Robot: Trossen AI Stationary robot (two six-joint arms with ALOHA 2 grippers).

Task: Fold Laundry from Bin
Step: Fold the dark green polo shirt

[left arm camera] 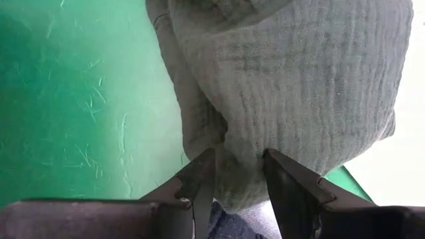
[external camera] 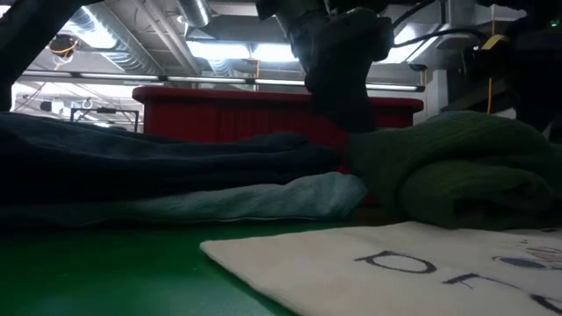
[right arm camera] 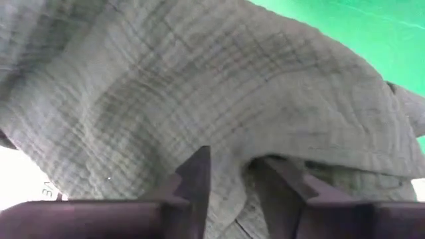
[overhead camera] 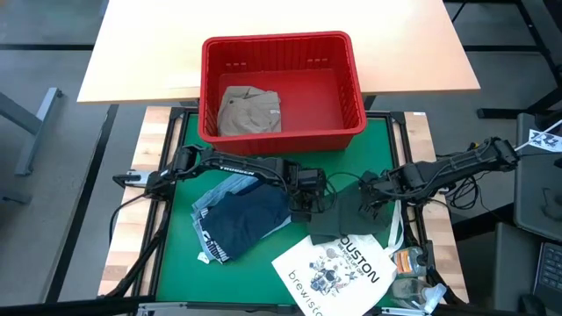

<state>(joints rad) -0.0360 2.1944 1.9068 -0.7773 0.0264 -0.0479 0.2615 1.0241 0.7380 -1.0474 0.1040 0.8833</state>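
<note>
Tote bag (overhead camera: 338,268) reads "HOUSTON". Left gripper (left arm camera: 232,176) and right gripper (right arm camera: 229,176) both part open at green garment (overhead camera: 351,215). Green mat (overhead camera: 399,145) bare near bin (overhead camera: 281,132).

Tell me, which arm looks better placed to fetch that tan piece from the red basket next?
Probably the left. The khaki-tan garment lies in the bin's left half, nearer the left gripper. But both it and the right gripper are at the dark green garment, fingers part open.
</note>
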